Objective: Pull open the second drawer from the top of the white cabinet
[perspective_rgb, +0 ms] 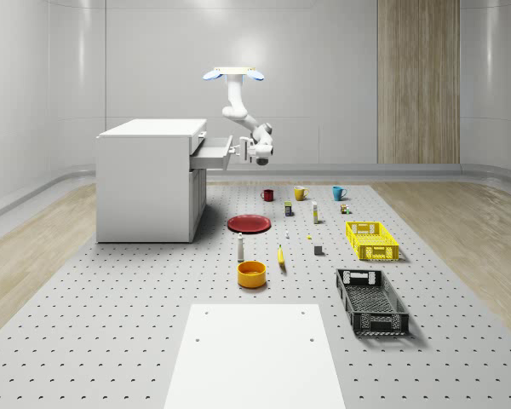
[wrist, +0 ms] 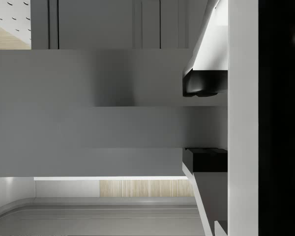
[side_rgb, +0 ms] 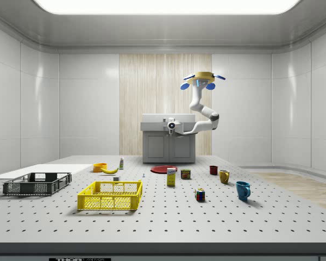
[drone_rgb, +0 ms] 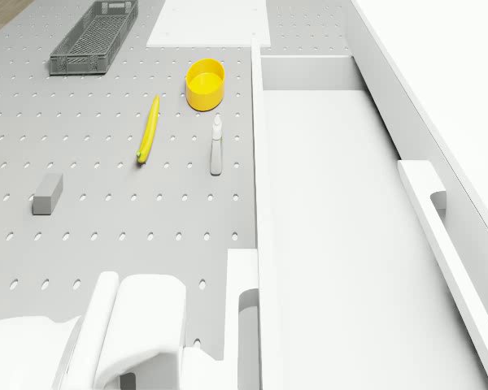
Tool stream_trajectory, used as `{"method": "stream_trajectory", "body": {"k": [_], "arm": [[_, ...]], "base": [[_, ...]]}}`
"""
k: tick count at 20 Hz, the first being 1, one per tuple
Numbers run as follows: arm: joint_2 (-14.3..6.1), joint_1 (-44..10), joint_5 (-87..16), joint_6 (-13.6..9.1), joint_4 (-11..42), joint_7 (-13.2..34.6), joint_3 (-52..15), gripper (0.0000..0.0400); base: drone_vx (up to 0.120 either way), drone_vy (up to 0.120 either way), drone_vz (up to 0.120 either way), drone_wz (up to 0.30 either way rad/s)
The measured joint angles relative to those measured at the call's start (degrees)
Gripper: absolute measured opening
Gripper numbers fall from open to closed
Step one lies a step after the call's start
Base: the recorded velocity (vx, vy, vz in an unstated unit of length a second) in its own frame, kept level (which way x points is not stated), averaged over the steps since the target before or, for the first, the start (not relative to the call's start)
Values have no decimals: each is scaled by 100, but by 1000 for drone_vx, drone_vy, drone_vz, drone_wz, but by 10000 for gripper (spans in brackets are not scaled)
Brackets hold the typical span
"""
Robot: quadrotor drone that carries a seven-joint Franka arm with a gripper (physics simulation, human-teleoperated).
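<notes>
White cabinet (perspective_rgb: 146, 183) at the whole-scene view's left, its second drawer (perspective_rgb: 211, 153) pulled out, interior bare.

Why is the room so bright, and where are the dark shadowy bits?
Side view: a big ceiling light panel glows white and the walls shine. Whole-scene view: the black crate drops a soft shadow on the floor. Wrist view: the drawer front looks grey and shaded, darkest beside the tool's black fingertips.
</notes>
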State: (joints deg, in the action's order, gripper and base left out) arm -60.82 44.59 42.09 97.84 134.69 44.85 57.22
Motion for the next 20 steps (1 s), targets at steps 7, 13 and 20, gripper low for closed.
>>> {"method": "stream_trajectory", "body": {"k": [7, 13, 20], "arm": [[-159, 118, -190, -89, -166, 120, 173, 274], [-278, 199, -298, -56, -197, 203, 218, 294], [-472, 296, -443, 32, -221, 523, 205, 296]], "base": [[0, 57, 0, 0], [0, -13, 0, 0], [0, 0, 0, 0]]}}
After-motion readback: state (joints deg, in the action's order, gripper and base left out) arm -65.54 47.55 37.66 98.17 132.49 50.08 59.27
